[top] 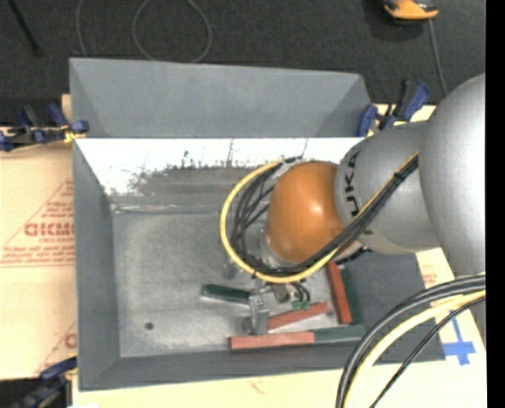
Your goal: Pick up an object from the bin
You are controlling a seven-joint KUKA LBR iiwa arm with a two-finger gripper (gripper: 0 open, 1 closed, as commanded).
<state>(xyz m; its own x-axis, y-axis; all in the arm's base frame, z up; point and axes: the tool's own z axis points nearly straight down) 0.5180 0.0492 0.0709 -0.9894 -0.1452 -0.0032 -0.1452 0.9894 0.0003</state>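
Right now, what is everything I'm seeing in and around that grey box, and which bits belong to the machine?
bin: one, grey metal, centre of view
green stick: one, dark green, bin floor, left of the gripper
long bar: one, brownish red, flat along the front wall
slanted bar: one, orange-red, just right of the gripper
side bar: one, red, right side of the floor, running front to back
arm: one, silver grey, from the right
cover: one, orange, on the wrist
cables: several, yellow and black, looped beside the cover
gripper: one, grey, low among the sticks
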